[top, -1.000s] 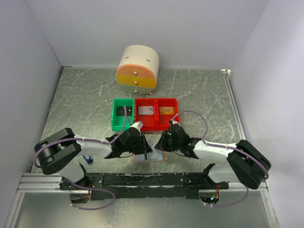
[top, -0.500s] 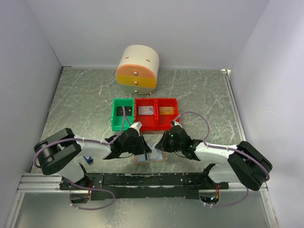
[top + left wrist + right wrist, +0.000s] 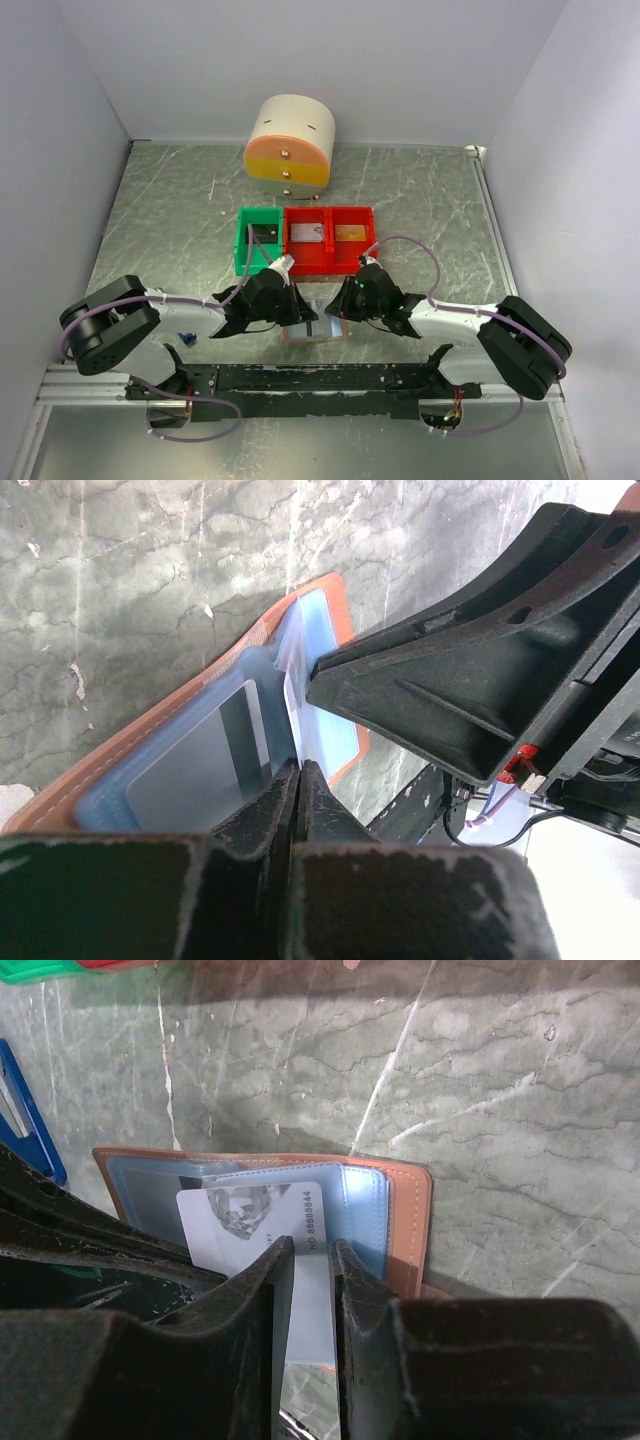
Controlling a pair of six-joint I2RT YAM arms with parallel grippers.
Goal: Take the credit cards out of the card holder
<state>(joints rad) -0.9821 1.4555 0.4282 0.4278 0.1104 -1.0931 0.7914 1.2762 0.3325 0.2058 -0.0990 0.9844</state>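
Status: the holder (image 3: 408,1222) lies open and flat on the table (image 3: 180,200), close to the near edge, just in front of the red bin (image 3: 330,211). It's in the same spot as a second ago.

Left gripper (image 3: 298,772) — jaws together, tips down at the edge of a blue pocket. I can't tell whether a thin sleeve edge is nipped between them.

Right gripper (image 3: 312,1252) — jaws a narrow slit apart, tips down over the holder's right half. One card (image 3: 240,1222) (white, with a printed picture and a number line) sticks part way out of its pocket. Its pale face runs on through the slit, so it looks to sit under the fingers, not between them. I can't tell if the tips actually press on it.

Changes, from the top view:
- The left arm (image 3: 190,315) has swung back and left, with its elbow now lower and nearer the rail.
- The left gripper has barely shifted, and the green bin (image 3: 241,245) is about as covered as before.
- The right arm (image 3: 450,318) has barely moved; its gripper has stayed in place.

In the left wrist view, the right gripper's finger sits right beside the left tips.
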